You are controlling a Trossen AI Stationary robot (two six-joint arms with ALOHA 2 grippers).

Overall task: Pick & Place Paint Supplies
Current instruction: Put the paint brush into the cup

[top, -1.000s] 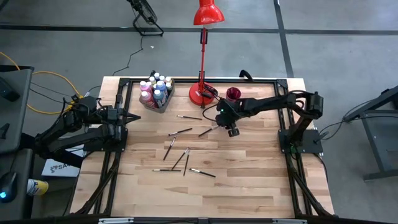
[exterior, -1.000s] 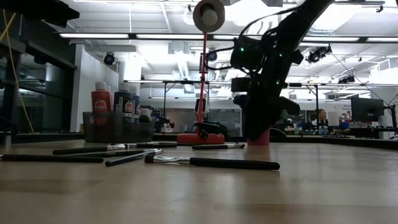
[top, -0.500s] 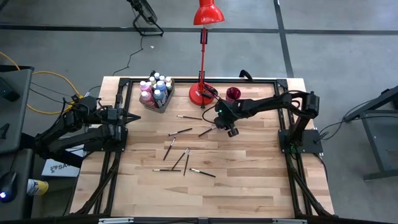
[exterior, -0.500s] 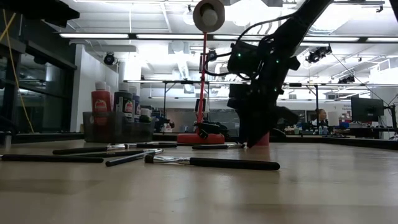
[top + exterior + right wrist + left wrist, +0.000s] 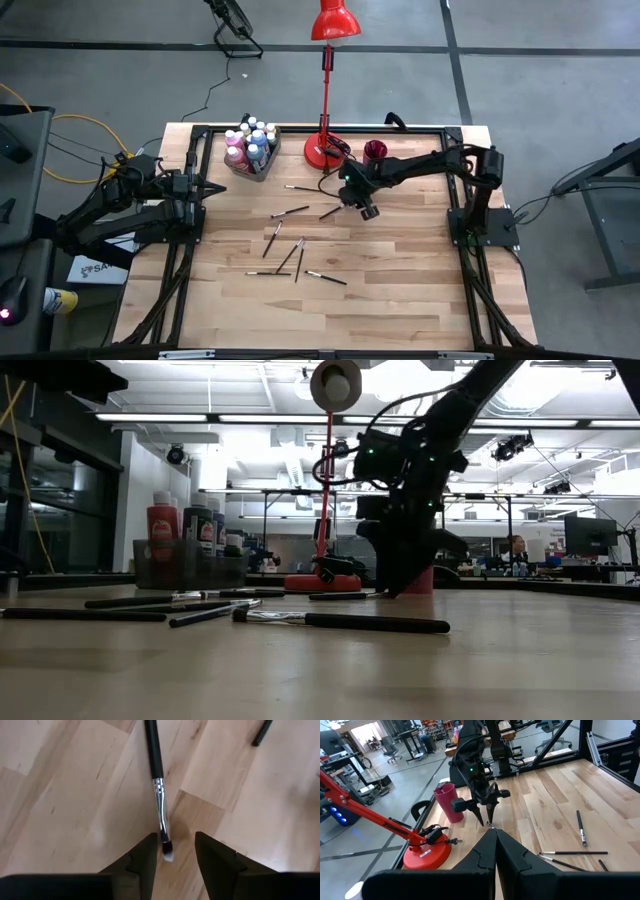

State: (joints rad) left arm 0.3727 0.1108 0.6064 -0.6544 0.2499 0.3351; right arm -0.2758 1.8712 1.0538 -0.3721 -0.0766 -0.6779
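We found almost nothing that could be read in these views. In the high view, a white sheet lying on the floor under the left arm carried dark letters that seemed to begin with "SA", but the arm covered the rest and we could not make out the word. The paint bottles in the grey bin bore labels, yet none of them was legible to us in the low view or from above. We could read no brand or number on the arms, the red lamp, or the dark red cup.
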